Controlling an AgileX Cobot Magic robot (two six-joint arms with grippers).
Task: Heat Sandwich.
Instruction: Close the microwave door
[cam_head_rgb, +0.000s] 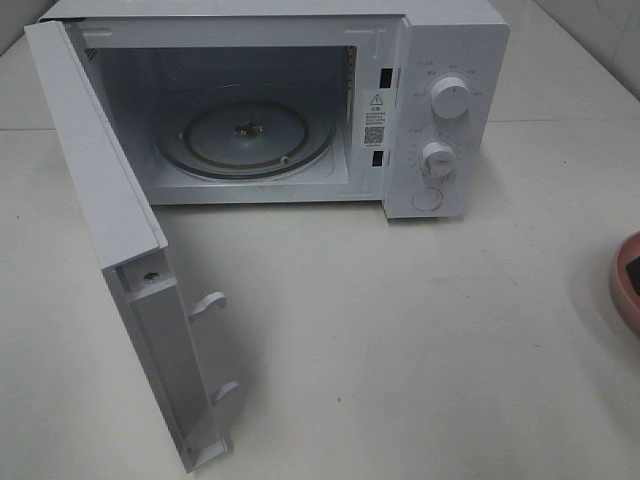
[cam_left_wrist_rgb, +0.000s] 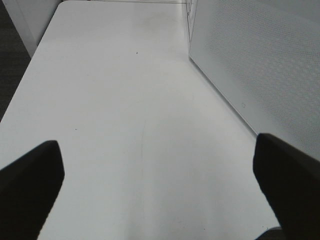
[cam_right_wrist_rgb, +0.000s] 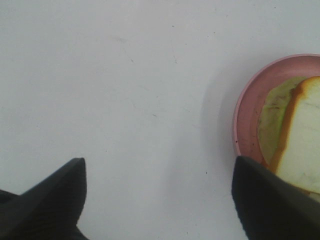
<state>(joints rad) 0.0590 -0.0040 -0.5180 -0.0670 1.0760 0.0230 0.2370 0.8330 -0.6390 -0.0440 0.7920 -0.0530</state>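
The sandwich (cam_right_wrist_rgb: 306, 135), white bread with a tan crust over a pale green layer, lies on a round pink plate (cam_right_wrist_rgb: 245, 115). In the right wrist view my right gripper (cam_right_wrist_rgb: 160, 164) is open over bare table, with nothing between its fingers. One finger (cam_right_wrist_rgb: 265, 200) stands at the plate's near rim and the sandwich lies just beyond it. From the high camera only a sliver of the pink plate (cam_head_rgb: 626, 290) shows at the right edge, and no sandwich. My left gripper (cam_left_wrist_rgb: 157, 147) is open and empty above the table, beside the white microwave (cam_head_rgb: 440, 110).
The microwave door (cam_head_rgb: 120, 250) is swung wide open toward the front left, its latch hooks pointing right. Inside sits a glass turntable (cam_head_rgb: 245, 140). Two knobs and a button are on its right panel. A perforated white panel (cam_left_wrist_rgb: 260, 65) rises close to the left gripper.
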